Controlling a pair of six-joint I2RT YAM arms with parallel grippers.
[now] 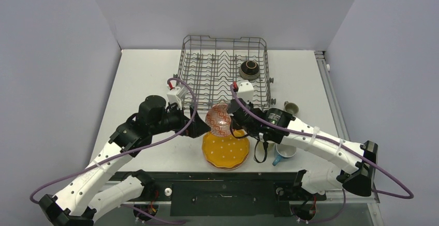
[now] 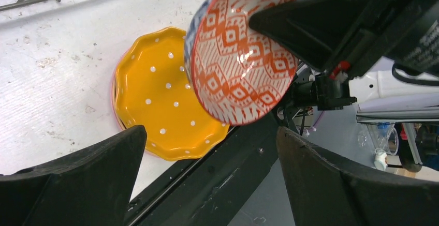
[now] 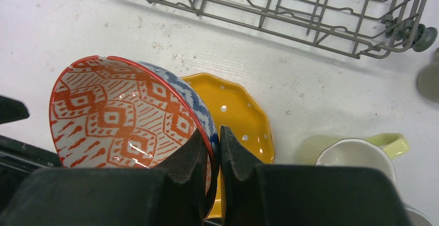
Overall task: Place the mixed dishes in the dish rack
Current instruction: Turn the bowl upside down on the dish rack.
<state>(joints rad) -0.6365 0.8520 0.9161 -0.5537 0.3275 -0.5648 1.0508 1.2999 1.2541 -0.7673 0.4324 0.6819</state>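
My right gripper (image 3: 211,133) is shut on the rim of the patterned bowl (image 3: 119,117), orange-and-white inside and blue-and-white outside. The bowl (image 1: 219,120) hangs tilted on its side above the table, just over the scalloped orange dotted plate (image 1: 226,151), which tops a small stack. My left gripper (image 2: 209,133) stands wide open beside the bowl (image 2: 240,55), with nothing between its fingers. The dish rack (image 1: 186,65) sits at the back with a dark brown bowl (image 1: 249,69) in its right part.
A pale-yellow mug (image 3: 357,151) lies beside the plate stack. A blue mug (image 1: 282,153) sits under the right arm, and a grey mug (image 1: 291,107) stands off the rack's near right corner. A pink plate rim (image 2: 113,96) shows under the orange plate (image 2: 160,91).
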